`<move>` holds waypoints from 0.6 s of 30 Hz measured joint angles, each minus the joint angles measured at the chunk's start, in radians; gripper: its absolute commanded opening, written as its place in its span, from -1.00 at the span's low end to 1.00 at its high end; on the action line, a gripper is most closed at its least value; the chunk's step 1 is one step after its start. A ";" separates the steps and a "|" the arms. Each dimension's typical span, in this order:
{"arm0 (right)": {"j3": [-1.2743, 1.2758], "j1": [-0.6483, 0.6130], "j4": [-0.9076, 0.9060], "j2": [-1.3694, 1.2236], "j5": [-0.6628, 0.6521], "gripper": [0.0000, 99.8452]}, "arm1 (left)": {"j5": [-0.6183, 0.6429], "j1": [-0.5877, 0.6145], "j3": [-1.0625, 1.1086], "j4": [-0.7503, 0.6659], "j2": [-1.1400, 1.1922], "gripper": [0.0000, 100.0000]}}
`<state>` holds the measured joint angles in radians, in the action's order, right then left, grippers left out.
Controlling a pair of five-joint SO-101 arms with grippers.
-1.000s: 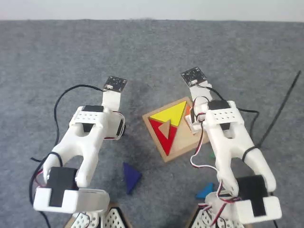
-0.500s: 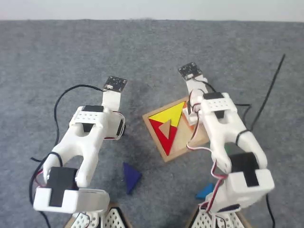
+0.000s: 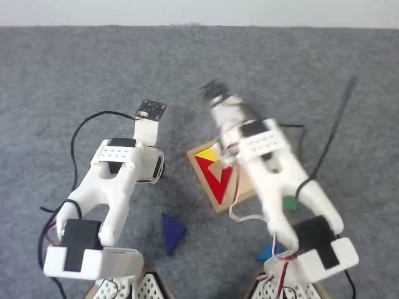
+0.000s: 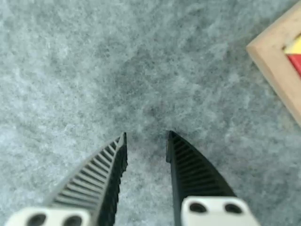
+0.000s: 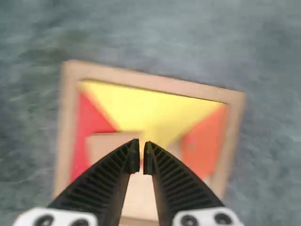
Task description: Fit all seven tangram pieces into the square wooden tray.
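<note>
A: Grey desk point(image 3: 62, 75). Left arm point(image 3: 112, 180) sits at 9 o'clock from the wooden tray point(image 3: 211, 193). Left hand point(image 4: 146, 141) released, fingers apart over bare desk.

B: Right arm point(image 3: 274, 174) lies across the tray. Right hand point(image 5: 141, 157) clenched on nothing, tips above the tray's middle.

A: In the tray: yellow triangle point(image 5: 150, 113), set between red triangle point(image 5: 87, 127) and orange piece point(image 5: 207, 136).

B: Loose on the desk, from the tray: dark blue triangle point(image 3: 171, 232) at 7 o'clock, blue piece point(image 3: 269, 250) at 5, green piece point(image 3: 289, 202) at 4.
</note>
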<state>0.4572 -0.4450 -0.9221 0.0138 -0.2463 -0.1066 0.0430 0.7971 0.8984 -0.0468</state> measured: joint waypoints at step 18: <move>0.069 -0.176 -0.025 0.006 0.006 -0.81 | 0.000 0.000 0.000 0.000 0.000 -0.73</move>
<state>0.5263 -0.6214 -0.9467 0.0199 -0.2401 -0.1066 0.0430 0.7971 0.8984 -0.0468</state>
